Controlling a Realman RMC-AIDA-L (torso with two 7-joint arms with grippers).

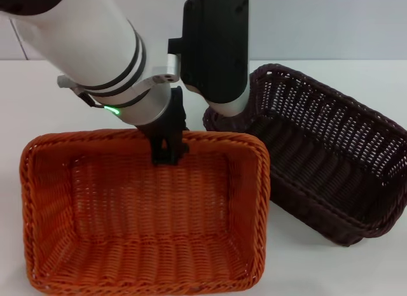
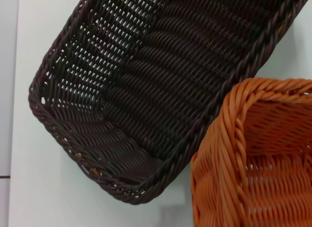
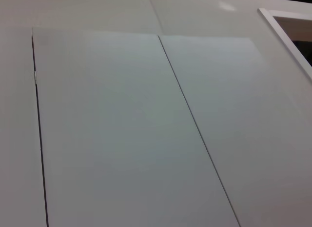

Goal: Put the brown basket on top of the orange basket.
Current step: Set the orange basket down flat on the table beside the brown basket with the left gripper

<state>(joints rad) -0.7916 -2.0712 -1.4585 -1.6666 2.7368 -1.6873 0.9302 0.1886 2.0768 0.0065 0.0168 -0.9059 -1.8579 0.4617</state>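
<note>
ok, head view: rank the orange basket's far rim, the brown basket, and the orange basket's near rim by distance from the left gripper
1. Orange basket's far rim: the left gripper sits right at it, mid-rim.
2. Brown basket: off to the gripper's right, set at an angle near the orange basket's right end.
3. Orange basket's near rim: farthest, on the side closest to the robot's body.

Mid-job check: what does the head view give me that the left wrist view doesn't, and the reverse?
Only the head view shows the left gripper, at the far rim of the orange basket, and both baskets whole. Only the left wrist view shows the brown basket corner and weave close up. Both show the two baskets side by side on the white table, not yet stacked.
</note>
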